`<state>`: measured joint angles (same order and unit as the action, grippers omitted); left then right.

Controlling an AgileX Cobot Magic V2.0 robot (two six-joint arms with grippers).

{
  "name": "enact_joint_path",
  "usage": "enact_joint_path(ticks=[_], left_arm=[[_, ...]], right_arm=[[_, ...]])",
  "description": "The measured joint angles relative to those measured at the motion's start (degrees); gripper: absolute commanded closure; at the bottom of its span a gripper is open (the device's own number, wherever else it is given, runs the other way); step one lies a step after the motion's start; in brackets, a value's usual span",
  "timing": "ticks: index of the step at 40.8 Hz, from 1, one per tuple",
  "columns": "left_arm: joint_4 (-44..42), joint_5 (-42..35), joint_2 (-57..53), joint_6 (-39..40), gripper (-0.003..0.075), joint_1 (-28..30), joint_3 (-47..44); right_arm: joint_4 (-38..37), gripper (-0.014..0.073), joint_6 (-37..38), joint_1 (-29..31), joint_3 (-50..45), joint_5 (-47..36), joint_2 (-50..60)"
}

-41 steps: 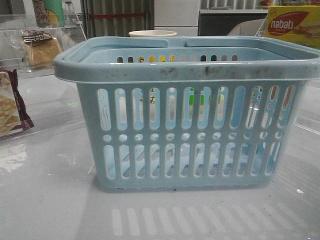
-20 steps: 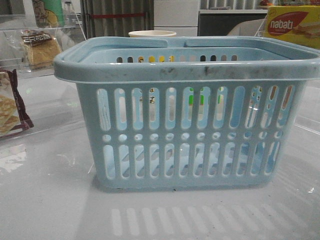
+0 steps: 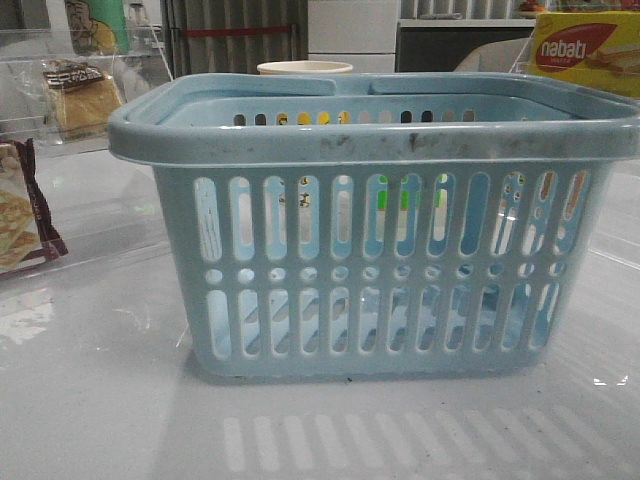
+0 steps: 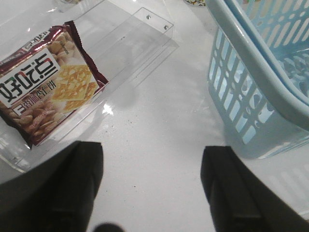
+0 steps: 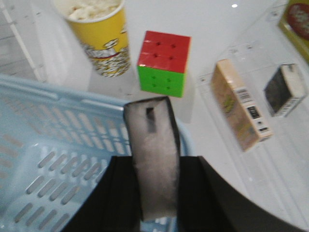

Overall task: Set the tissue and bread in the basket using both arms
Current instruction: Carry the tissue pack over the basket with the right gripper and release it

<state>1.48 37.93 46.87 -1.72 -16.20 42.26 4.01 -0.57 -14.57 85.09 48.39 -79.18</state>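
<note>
Right gripper [image 5: 155, 193] clamps the tissue [image 5: 153, 159], a dark-edged pack held upright between its fingers above the rim of the basket [image 5: 58, 96]. Left gripper [image 4: 152, 186], jaws spread and holding nothing, hangs over the table between a snack bag [image 4: 46, 82] and the basket. The bread [image 3: 82, 95] lies far left, behind the basket.

"nabati" is read on the yellow box [image 3: 588, 48], upper right of the front view. Large Chinese characters are printed on the maroon-edged snack bag [image 4: 46, 88].
</note>
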Motion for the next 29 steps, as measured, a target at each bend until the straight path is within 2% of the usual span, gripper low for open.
enact_joint_path(ticks=[7,14,17,24,26,29], left_arm=[[0.0,0.0,0.0,0.0,0.0235,0.0,0.0],[0.0,0.0,0.0,0.0,0.0235,0.0,0.0],[0.0,0.0,0.0,0.0,0.0235,0.0,0.0],[0.0,0.0,0.0,0.0,0.0235,0.0,0.0],[0.0,0.0,0.0,0.0,0.0235,0.0,0.0],[0.0,0.0,0.0,0.0,0.0235,0.0,0.0]], right_arm=[[1.22,0.0393,0.0,-7.06,-1.43,0.15,-3.07],[1.46,0.0377,0.0,-11.25,-2.76,0.24,-8.42],[1.51,0.0309,0.0,-12.13,-2.86,0.24,-11.23],[1.6,0.0057,0.0,-12.65,-2.86,-1.42,-17.31],[1.6,0.0029,0.0,-12.65,-2.86,-2.19,-18.7],[1.24,0.0036,0.0,-12.65,-2.86,-2.8,-19.38]])
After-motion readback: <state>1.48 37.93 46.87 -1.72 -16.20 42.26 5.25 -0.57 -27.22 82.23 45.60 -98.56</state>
